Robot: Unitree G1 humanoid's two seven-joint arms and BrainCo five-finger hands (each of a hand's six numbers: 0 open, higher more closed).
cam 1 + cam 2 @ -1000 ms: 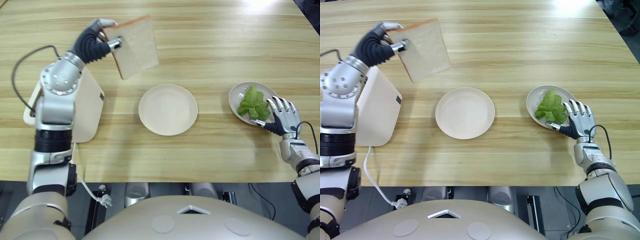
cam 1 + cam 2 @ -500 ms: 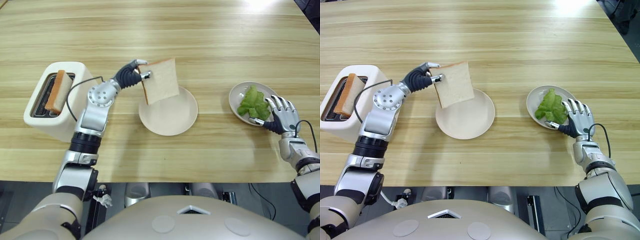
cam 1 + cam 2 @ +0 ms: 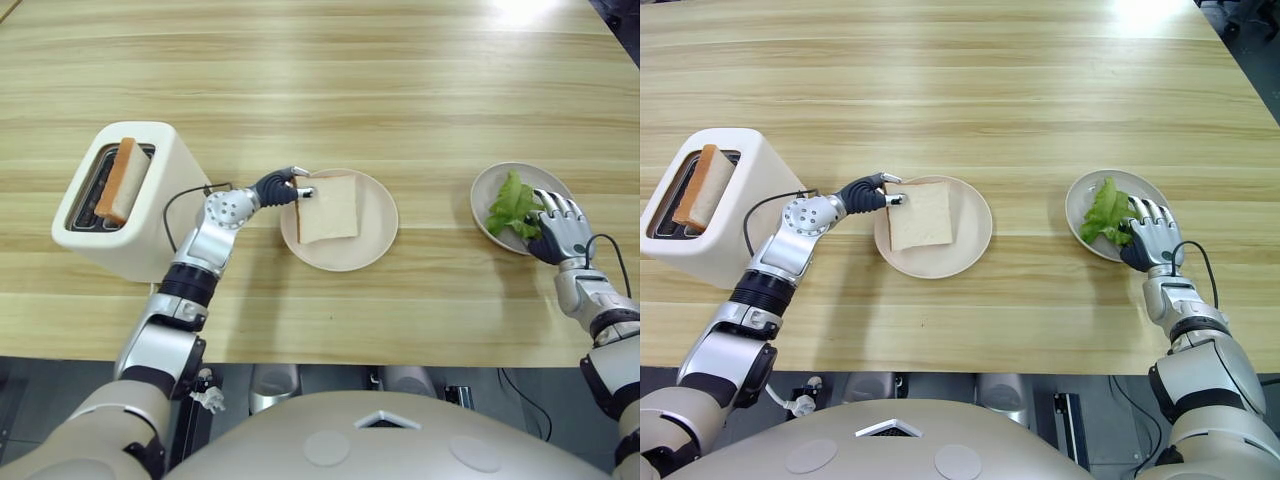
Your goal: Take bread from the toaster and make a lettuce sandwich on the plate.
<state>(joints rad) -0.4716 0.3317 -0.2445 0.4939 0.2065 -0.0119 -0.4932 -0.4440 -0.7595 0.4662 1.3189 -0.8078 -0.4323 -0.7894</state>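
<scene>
Left hand [image 3: 283, 187] pinches square white bread slice [image 3: 330, 208] on round cream plate [image 3: 376, 238]; right hand [image 3: 560, 230] rests open against green lettuce leaf [image 3: 510, 200], hiding its edge.

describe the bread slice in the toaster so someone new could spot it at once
On the wooden table, find the white toaster at the left end. The bread slice stands on edge in its slot, brown crust up. The other slice lies flat and pale on the round plate in the middle.
</scene>
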